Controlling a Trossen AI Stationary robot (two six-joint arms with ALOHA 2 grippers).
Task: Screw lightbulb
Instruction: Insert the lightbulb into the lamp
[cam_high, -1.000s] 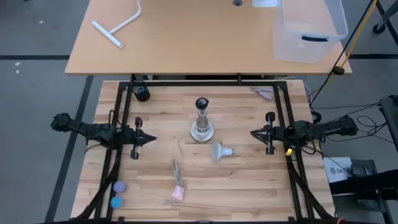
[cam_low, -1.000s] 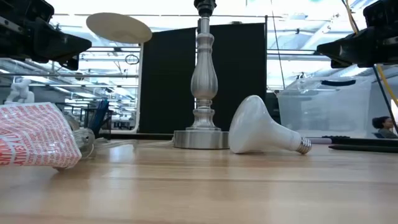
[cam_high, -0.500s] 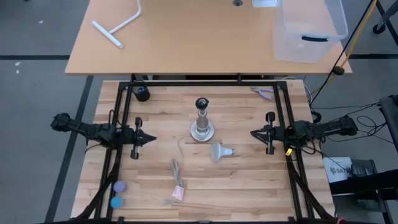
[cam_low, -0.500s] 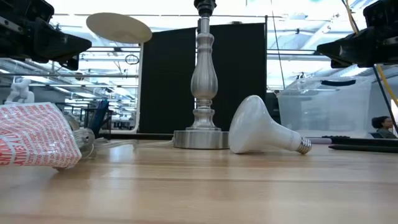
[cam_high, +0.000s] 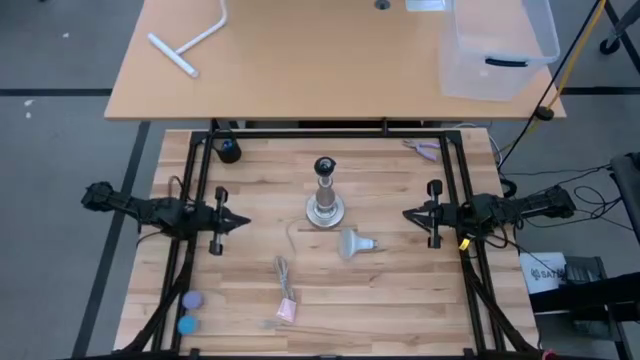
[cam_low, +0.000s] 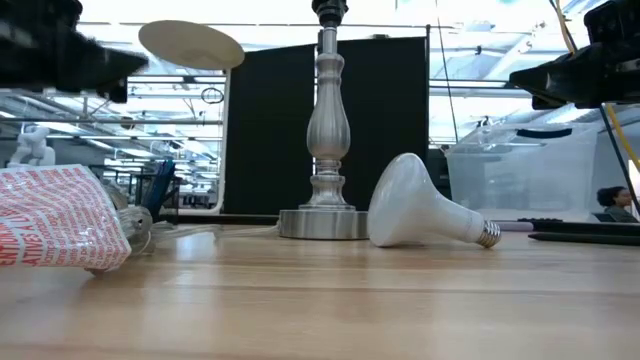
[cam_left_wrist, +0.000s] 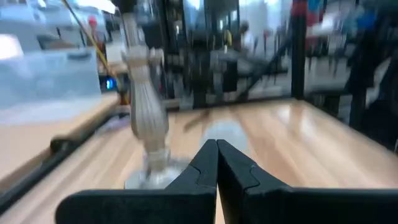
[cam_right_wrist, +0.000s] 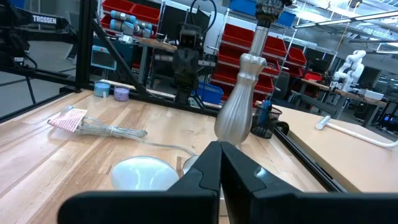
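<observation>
The task has not really begun: neither arm has hold of anything. The lightbulb (cam_high: 352, 242) lies on its side on the wooden table (cam_high: 400, 300), just beside the round base of the metal lamp post (cam_high: 325, 192), its silvery screw base pointing toward the right arm's side. In the low view the globe sits close against the post's foot, with the bulb resting flat on the boards.

The left gripper (cam_high: 236, 224) hangs at the left edge of the table with its two dark fingers pressed together, holding nothing. The right gripper (cam_high: 410, 214) waits at the right edge in the same way, fingers closed and empty, aimed toward the post and bulb.

The step in hand appears to be the approach for a pickup. The next move likely calls for one gripper (the right one sits nearer the bulb) to spread its fingers, come down over the tapering neck, and close on it, so the bulb can be lifted and turned base-down toward the black socket (cam_high: 324, 165) atop the post.
</observation>
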